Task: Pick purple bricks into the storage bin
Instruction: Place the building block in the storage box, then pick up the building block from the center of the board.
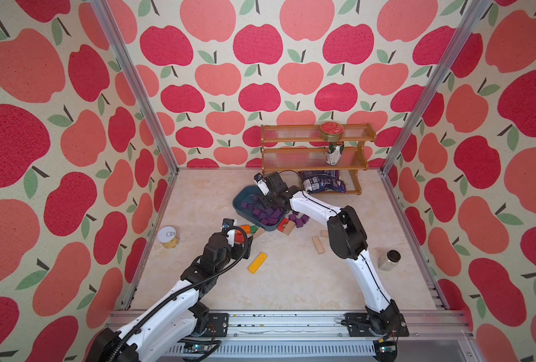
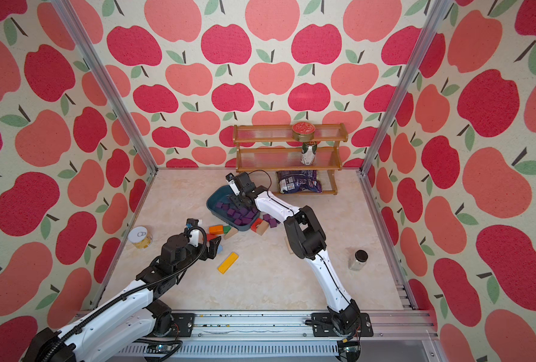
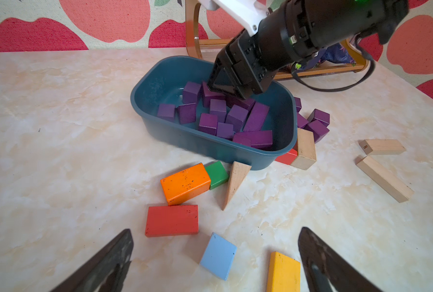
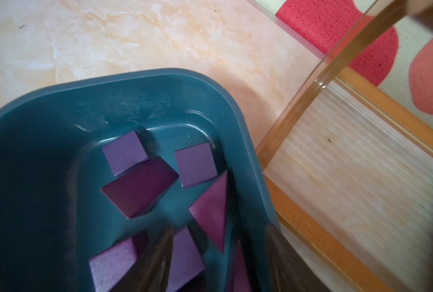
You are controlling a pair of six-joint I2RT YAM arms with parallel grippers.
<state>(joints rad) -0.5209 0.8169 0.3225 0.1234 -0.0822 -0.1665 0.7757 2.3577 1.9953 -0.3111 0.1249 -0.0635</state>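
The dark teal storage bin (image 1: 240, 196) (image 2: 213, 198) (image 3: 185, 142) (image 4: 58, 106) sits at the middle back of the table with several purple bricks (image 3: 257, 117) (image 1: 262, 214) piled inside. A few more purple bricks (image 3: 318, 126) (image 1: 299, 221) (image 2: 272, 221) lie on the table against its right end. My right gripper (image 1: 265, 205) (image 2: 238, 205) (image 4: 218, 252) reaches down into the bin; its fingers stand apart over the pile, a purple wedge (image 4: 213, 209) lying loose just ahead. My left gripper (image 3: 216, 229) (image 1: 246, 243) hangs open over coloured blocks in front of the bin, holding nothing.
Orange (image 3: 185, 183), green (image 3: 216, 174), red (image 3: 172, 220), light-blue (image 3: 218, 255) and yellow (image 3: 283, 271) blocks and tan wooden pieces (image 3: 385, 178) lie before the bin. A wooden rack (image 1: 317, 150) stands behind it. A can (image 1: 168, 237) stands left, a jar (image 1: 389, 260) right.
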